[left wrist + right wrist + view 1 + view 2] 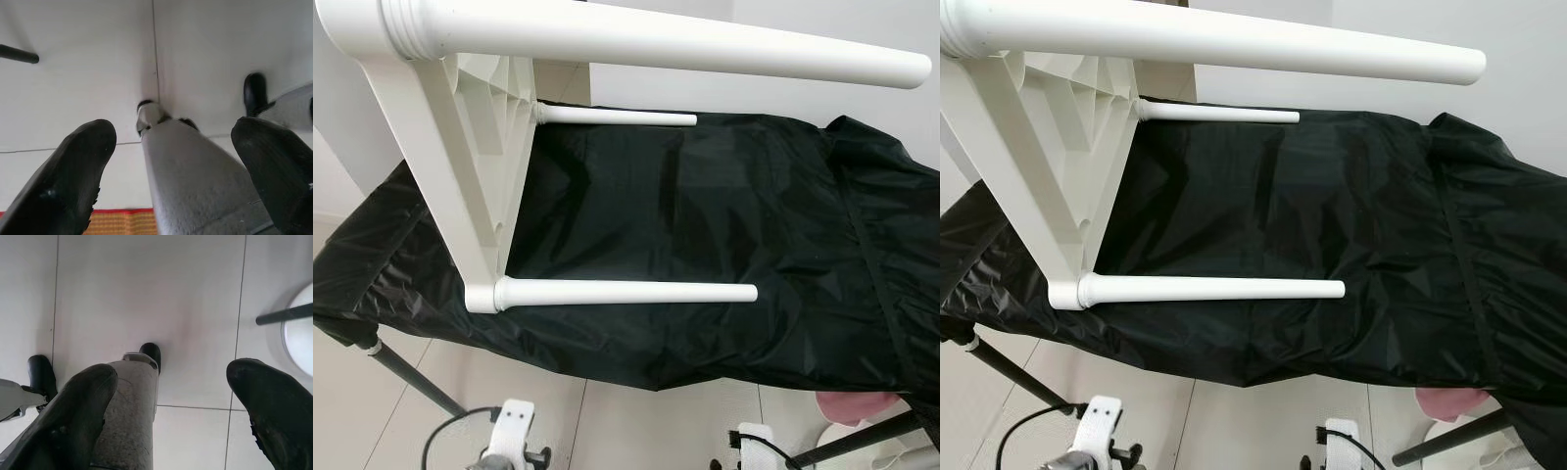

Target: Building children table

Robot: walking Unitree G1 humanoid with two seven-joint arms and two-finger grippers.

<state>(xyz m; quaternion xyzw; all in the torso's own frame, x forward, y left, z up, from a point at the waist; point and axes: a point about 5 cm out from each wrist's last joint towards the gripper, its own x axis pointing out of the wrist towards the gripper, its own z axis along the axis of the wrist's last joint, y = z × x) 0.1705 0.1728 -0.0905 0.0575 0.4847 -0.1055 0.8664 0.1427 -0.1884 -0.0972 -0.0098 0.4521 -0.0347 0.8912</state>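
A white plastic children's table [460,147] lies on its side on a work table draped in black cloth [724,215]. Its ribbed underside faces right. Three white legs stick out sideways: one close to my head across the top [685,44], one at the far edge [617,117], and one at the near edge [626,292]. My left gripper [176,142] hangs low over the floor, open, with nothing between its fingers. My right gripper [171,377] hangs the same way, open and empty.
Black metal stand legs [406,377] hold up the work table. A pink thing [857,404] and a round white object [301,328] sit on the tiled floor at the right. An orange mat [122,223] lies by my grey leg [195,186].
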